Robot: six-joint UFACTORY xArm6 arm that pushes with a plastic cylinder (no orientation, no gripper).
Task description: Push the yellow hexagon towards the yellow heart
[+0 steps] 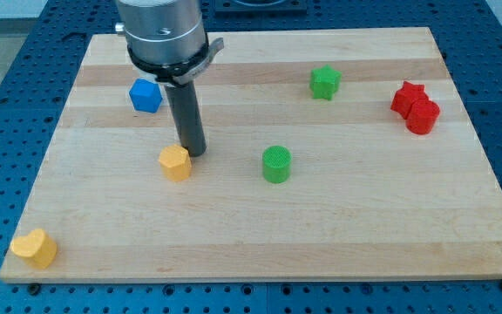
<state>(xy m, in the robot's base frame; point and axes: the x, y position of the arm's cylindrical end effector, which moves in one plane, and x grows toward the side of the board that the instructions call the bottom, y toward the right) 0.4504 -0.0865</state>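
The yellow hexagon [175, 162] lies on the wooden board, left of the middle. The yellow heart [35, 248] sits near the board's bottom left corner, far down and to the left of the hexagon. My tip [195, 153] rests on the board just to the upper right of the hexagon, touching or almost touching its edge. The dark rod rises from there to the grey arm head at the view's top.
A blue block [145, 96] lies above and left of the hexagon, close to the rod. A green cylinder [276, 164] stands near the middle. A green star-like block [324, 83] is at upper right. Two red blocks [415, 108] touch near the right edge.
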